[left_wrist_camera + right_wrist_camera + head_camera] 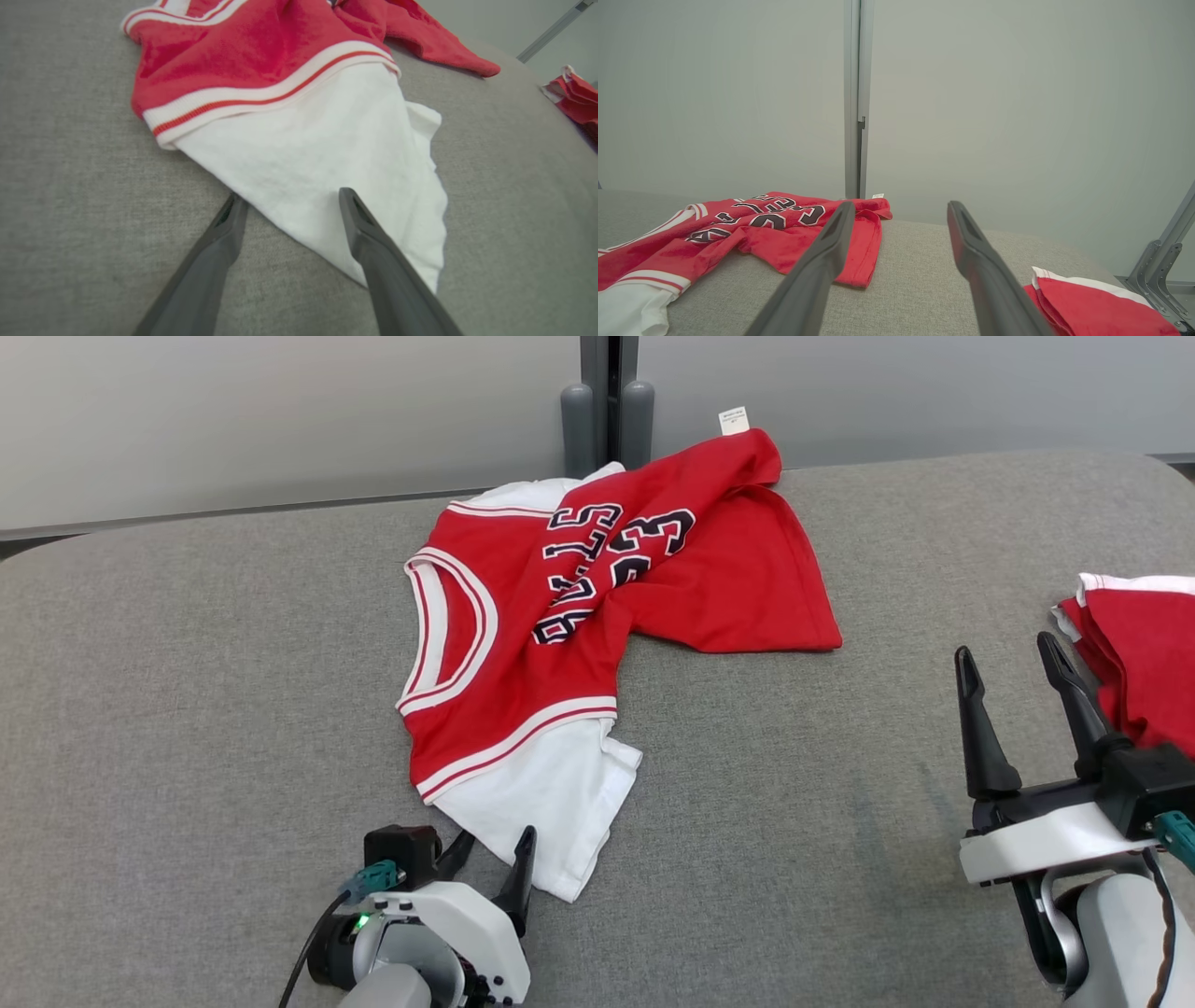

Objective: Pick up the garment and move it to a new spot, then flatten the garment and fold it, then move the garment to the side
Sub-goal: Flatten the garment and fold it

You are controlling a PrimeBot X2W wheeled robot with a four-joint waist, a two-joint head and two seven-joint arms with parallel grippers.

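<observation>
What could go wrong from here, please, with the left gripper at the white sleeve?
The open left gripper straddles only the edge of the white sleeve, one finger off the cloth; a pinch there could slip.
The jersey lies crumpled, so lifting by the sleeve may bunch it more.
The right gripper sits near the folded red garment and might snag it.

Your left gripper (497,840) carries two long, tapered dark grey fingers (219,266), each with a shallow slot near its tip. Behind them you see a glossy white wrist shell (467,915) dotted with small dark screw holes, a green lit lamp (360,922), a teal plug (373,875) and a black cable (313,938). Your right gripper (1004,649) has the same dark fingers on a black crossbar (1111,784), with a white band (1036,845), another teal plug (1178,835) and a pale grey forearm (1120,933).
</observation>
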